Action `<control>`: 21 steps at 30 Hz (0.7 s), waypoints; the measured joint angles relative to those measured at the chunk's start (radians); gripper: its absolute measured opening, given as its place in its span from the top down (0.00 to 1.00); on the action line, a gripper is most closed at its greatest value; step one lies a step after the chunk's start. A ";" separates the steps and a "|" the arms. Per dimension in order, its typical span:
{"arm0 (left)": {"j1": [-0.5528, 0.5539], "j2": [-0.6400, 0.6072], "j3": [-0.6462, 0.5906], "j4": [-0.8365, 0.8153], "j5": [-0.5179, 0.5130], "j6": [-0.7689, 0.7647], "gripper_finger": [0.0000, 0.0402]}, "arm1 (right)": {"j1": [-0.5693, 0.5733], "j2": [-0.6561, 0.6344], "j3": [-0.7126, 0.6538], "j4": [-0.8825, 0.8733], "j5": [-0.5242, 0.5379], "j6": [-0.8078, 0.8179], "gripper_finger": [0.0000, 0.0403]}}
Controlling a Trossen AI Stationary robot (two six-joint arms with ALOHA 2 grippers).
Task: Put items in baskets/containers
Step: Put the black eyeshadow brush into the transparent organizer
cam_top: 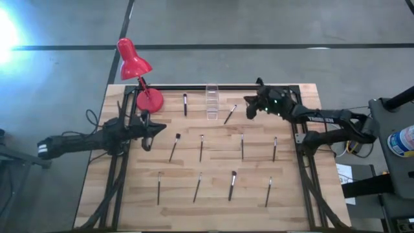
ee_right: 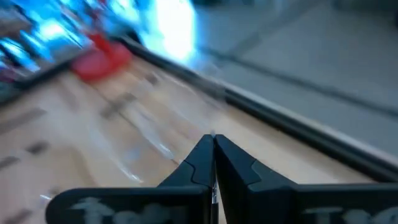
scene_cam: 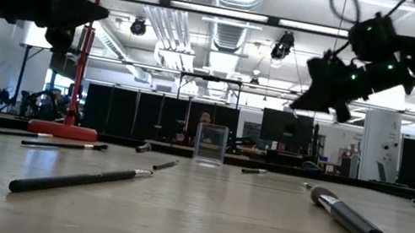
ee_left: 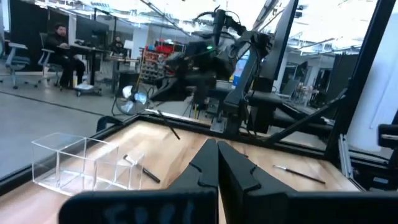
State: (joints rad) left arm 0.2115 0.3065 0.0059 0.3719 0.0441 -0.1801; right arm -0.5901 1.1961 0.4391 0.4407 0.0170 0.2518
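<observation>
High view: my right hand [cam_top: 249, 109] is closed on a brush above the worktop [cam_top: 213, 194], just beside the clear holder [cam_top: 211, 101]; brushes [cam_top: 200, 147] lie scattered, none inside it. My left hand [cam_top: 155, 131] waits closed near the lamp [cam_top: 137, 68]. I should keep my right hand closed and carry the held brush to the clear holder.

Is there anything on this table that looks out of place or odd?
Nothing looks spilled or damaged. The brushes lie scattered singly over the wooden table, none in the clear holder near the far edge. The red lamp stands upright at the far left corner.
</observation>
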 joint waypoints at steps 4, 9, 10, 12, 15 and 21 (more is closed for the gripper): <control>0.000 0.033 0.000 0.013 -0.002 -0.001 1.00 | 0.074 0.018 -0.040 0.215 -0.003 -0.017 0.98; 0.000 0.068 0.000 0.022 -0.013 0.000 1.00 | 0.155 0.069 -0.032 0.392 -0.002 -0.062 0.98; 0.000 0.074 0.000 0.022 -0.014 0.001 1.00 | 0.167 0.085 -0.023 0.428 -0.002 -0.077 0.98; 0.000 0.082 0.000 0.028 -0.016 0.004 1.00 | 0.181 0.128 0.005 0.500 -0.002 -0.101 0.98; 0.000 0.091 0.000 0.036 -0.017 0.006 1.00 | 0.180 0.213 0.070 0.551 0.002 -0.119 0.98; 0.000 0.100 0.000 0.037 -0.016 0.007 1.00 | 0.131 0.410 0.287 0.548 0.003 -0.153 0.98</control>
State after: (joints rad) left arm 0.2115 0.4069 0.0059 0.4088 0.0277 -0.1729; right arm -0.4595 1.6065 0.7264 0.9888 0.0204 0.0991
